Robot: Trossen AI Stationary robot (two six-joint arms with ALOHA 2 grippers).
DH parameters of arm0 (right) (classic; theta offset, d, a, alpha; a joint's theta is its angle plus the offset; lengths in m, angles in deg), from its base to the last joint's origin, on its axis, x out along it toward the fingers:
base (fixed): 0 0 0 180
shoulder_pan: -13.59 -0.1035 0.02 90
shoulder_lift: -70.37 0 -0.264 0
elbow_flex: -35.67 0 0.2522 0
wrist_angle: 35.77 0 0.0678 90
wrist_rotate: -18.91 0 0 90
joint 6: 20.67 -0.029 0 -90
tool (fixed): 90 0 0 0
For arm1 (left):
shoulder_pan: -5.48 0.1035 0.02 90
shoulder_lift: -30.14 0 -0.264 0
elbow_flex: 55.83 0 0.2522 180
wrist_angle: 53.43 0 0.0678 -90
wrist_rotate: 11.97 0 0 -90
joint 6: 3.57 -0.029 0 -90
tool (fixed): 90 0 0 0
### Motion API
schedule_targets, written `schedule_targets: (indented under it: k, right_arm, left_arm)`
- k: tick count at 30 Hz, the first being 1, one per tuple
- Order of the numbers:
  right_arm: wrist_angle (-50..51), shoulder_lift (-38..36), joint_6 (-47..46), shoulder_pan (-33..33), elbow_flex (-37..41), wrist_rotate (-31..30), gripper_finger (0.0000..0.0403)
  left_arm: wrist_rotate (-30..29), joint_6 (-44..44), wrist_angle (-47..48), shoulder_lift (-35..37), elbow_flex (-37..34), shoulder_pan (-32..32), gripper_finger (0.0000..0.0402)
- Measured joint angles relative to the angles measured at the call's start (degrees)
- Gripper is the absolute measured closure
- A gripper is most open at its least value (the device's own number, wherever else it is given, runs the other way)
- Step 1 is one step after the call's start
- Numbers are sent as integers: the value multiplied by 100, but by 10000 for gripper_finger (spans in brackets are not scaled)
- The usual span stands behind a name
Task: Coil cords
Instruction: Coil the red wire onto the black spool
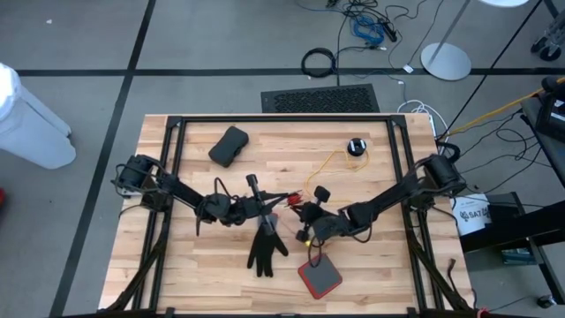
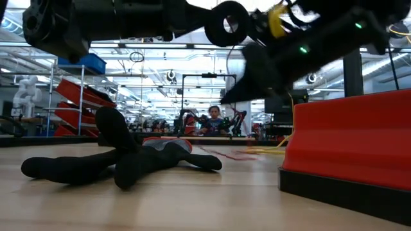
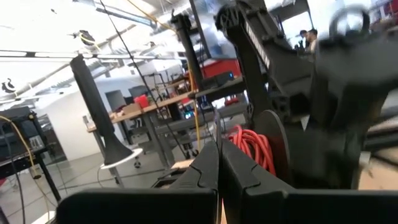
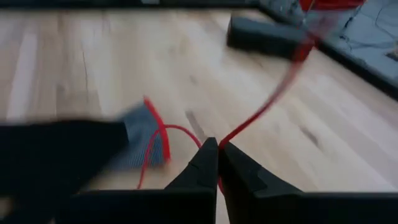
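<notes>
Your right gripper (image 4: pixel 217 149) pinches a red cord (image 4: pixel 273 99) above the table (image 4: pixel 93 56); your left gripper (image 3: pixel 219 155) has jaws pressed together, holding the red cord's spool by its rim

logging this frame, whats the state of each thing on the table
thin red cord: pinched in shut right claw, lifted off the table
thin yellow cord: loose, uncoiled, joined to round black puck
black glove: lying flat
left claw: shut, holding the red cord's spool by its rim
</notes>
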Motion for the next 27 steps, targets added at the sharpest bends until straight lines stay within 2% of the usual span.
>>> schedule_targets:
  k: [10,21,27]
  right_arm:
    - [-78,127,426,25,-859,-283,402]
    - [8,19,525,-189,-962,-416,403]
    - [260,-346,744,-372,-962,-558,403]
  left_arm:
    - [-31,-3,344,0,0,133,401]
    - [-289,-208,789,-2,0,187,401]
    - [-303,-210,962,-2,0,240,401]
